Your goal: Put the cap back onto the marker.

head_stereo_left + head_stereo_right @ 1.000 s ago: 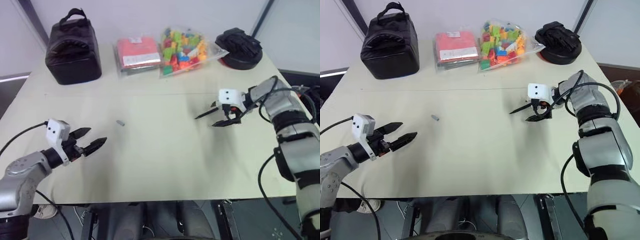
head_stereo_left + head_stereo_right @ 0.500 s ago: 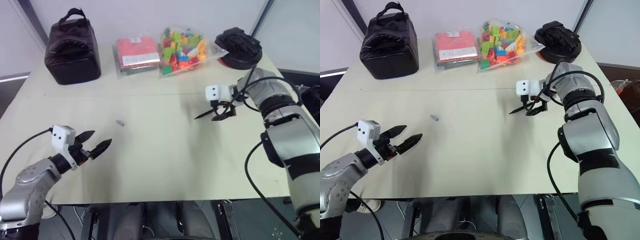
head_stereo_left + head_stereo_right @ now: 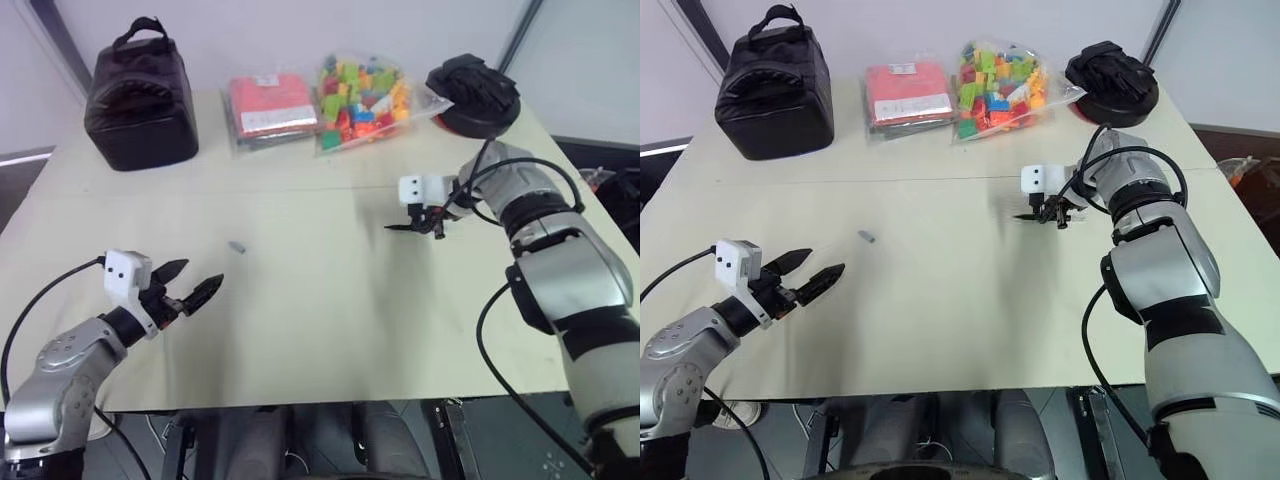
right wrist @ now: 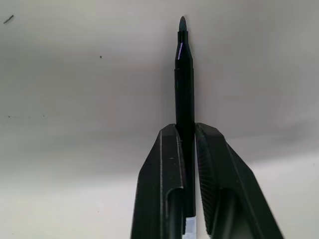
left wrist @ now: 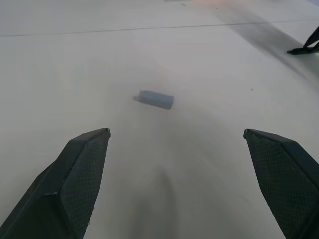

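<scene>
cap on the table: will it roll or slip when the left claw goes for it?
Probably yes. The cap is a tiny, smooth-looking cylinder lying on its side on the bare table, so a nudge may roll it. It looks light and short, so the open left claw could flick it away unless both fingers close squarely.

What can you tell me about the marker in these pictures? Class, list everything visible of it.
The marker is a slim, glossy black stick, plastic by its look, tapering to a pointed, uncapped tip. The right gripper is shut on its rear part, one finger on each side, so the front part juts out past the fingertips. It lies close to level just over the pale table, on the table's right half, tip towards the robot's left. Whether it touches the table cannot be told.
</scene>
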